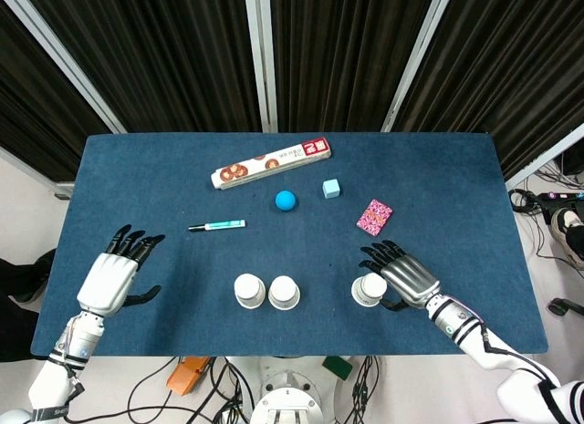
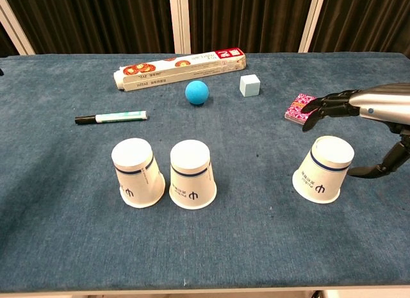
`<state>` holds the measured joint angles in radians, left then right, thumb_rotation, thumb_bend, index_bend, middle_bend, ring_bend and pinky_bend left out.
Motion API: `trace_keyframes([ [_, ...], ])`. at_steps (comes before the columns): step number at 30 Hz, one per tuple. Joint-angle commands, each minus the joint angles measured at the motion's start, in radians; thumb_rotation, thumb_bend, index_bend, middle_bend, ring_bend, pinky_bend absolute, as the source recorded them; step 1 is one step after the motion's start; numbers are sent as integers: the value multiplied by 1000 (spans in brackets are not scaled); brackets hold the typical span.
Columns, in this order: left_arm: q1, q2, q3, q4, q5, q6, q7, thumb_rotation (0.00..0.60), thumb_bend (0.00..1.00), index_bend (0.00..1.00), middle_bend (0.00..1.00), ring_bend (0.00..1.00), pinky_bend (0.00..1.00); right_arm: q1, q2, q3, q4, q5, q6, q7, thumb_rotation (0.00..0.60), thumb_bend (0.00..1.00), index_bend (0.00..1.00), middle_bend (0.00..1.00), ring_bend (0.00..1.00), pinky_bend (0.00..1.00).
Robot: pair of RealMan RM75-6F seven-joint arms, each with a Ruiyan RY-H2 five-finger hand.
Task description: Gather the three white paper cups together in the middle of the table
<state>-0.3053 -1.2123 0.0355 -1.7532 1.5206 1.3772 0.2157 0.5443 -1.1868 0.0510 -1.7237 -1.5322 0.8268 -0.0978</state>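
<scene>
Head view: blue cloth-covered table (image 1: 438, 178). Three upturned white paper cups sit along the 6 o'clock edge: left cup (image 1: 248, 290) and middle cup (image 1: 284, 292) just beside each other, right cup (image 1: 370, 289) well apart toward 3 o'clock. Right hand (image 1: 404, 278), silver back and black fingers, lies just beside the right cup on its 3 o'clock side, fingers spread and reaching past the cup's far side; whether they touch it cannot be told. Left hand (image 1: 111, 278) hovers near the table's 9 o'clock edge, fingers fanned apart, holding nothing, well away from the cups. At 12 o'clock of the cups: black-capped white marker pen (image 1: 216, 226), blue ball (image 1: 286, 201), pale blue cube (image 1: 331, 189), patterned pink card box (image 1: 374, 215), long white printed carton (image 1: 270, 163).

Chest view: left cup (image 2: 136, 173) and middle cup (image 2: 191, 174) near-touching at their bases. Right cup (image 2: 325, 168) stands at 3 o'clock; right hand (image 2: 375, 122) comes in from the 3 o'clock edge, fingers (image 2: 323, 109) over the cup's top, thumb low beside it, not closed on it. Left hand out of this view.
</scene>
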Motion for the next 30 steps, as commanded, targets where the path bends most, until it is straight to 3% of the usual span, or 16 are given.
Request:
trace_keyframes([
  [1, 4, -1, -1, 5, 0, -3, -6, 600, 216, 127, 223, 124, 0, 6, -4, -2, 4, 12, -2, -4, 600, 436, 296, 99, 0, 79],
  [10, 15, 0, -13, 17, 2, -4, -22, 600, 216, 127, 223, 123, 0, 17, -11, -6, 2, 30, 19, -15, 600, 444, 394, 132, 12, 92],
  [16, 31, 13, -12, 29, -2, 1, -29, 600, 216, 127, 222, 123, 0, 10, 64, 7, -76, 2, 86, 20, 600, 444, 417, 139, 14, 92],
  [23, 64, 25, -4, 53, -26, 9, -30, 600, 216, 127, 223, 123, 0, 87, 148, 98, -211, -46, 109, 106, 600, 444, 453, 155, 34, 112],
  [30, 92, 21, 2, 73, -32, 21, -57, 600, 216, 127, 223, 123, 0, 252, 68, 182, -241, 26, -35, 96, 600, 444, 459, 158, 43, 120],
])
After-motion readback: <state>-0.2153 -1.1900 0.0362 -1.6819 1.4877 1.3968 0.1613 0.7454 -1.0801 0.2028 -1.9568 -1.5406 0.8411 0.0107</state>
